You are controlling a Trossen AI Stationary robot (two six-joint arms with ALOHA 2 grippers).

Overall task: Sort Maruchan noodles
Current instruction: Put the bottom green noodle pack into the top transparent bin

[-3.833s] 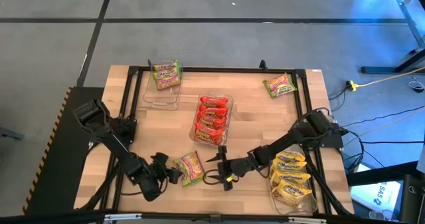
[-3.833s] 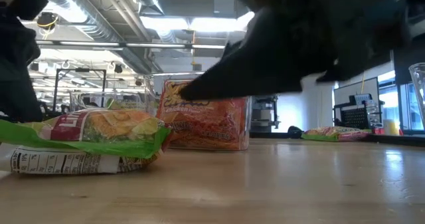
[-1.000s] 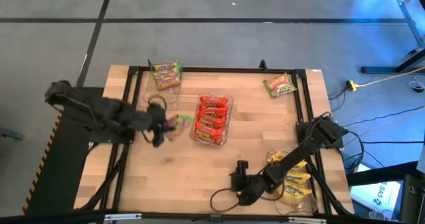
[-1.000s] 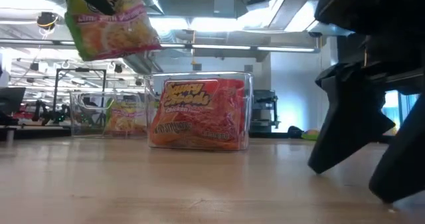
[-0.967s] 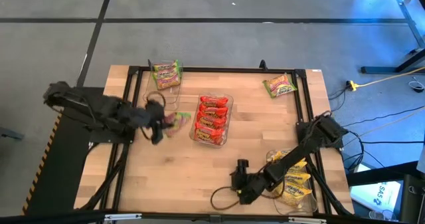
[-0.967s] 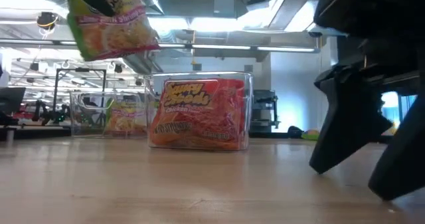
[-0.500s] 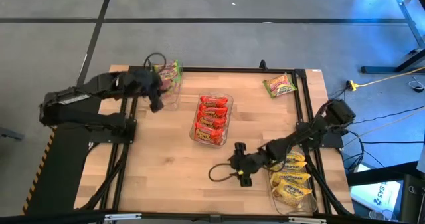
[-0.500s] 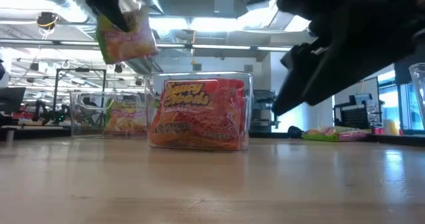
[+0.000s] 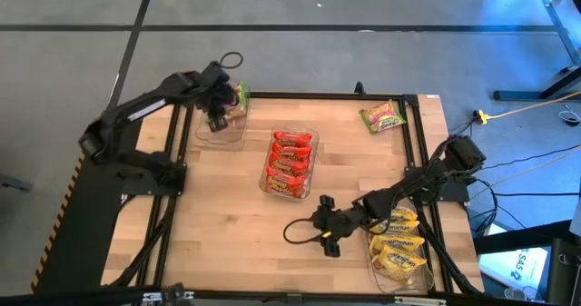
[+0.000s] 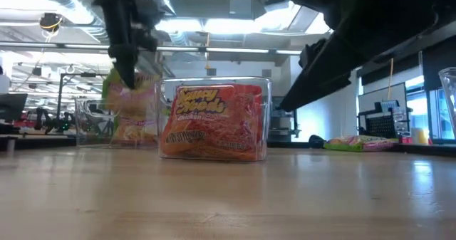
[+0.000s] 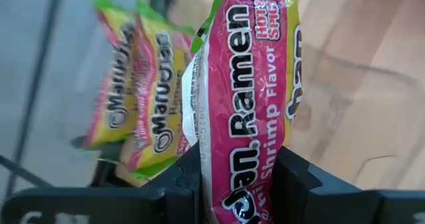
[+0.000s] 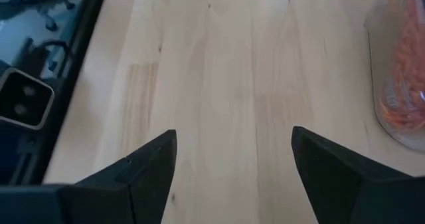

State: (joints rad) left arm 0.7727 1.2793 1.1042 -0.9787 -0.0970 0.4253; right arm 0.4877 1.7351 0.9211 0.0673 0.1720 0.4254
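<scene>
My left gripper (image 9: 219, 117) is at the far left, shut on a green-and-pink noodle packet (image 11: 247, 111). The packet hangs over the clear far-left tray (image 9: 221, 139), where two more green packets (image 11: 136, 99) lie. A centre tray holds red packets (image 9: 290, 162). Yellow packets (image 9: 399, 247) fill the tray at the near right. One green packet (image 9: 382, 116) lies flat on the table at the far right. My right gripper (image 9: 323, 231) hovers open over bare wood near the front centre, with nothing between its fingers (image 12: 154, 165). My left gripper pinches one end of the green-and-pink packet (image 11: 232, 184) between its two fingers (image 11: 188, 177). It comes from above, slanting steeply down. The packet hangs below the fingers (image 10: 127, 101), clear of the table. I cannot tell whether its lower end touches the tray.
A black frame (image 9: 300, 95) runs around the wooden tabletop. A cable loop (image 9: 296, 233) trails by my right gripper. Bare wood (image 9: 227, 224) lies between the red tray and the near edge.
My left gripper has carried the green packet from beside the red tray toward the table's far edge, turning as it went. It now stands over the far-left tray, with the packet hanging higher. My right gripper has gone a little toward the right, and has stayed open.
</scene>
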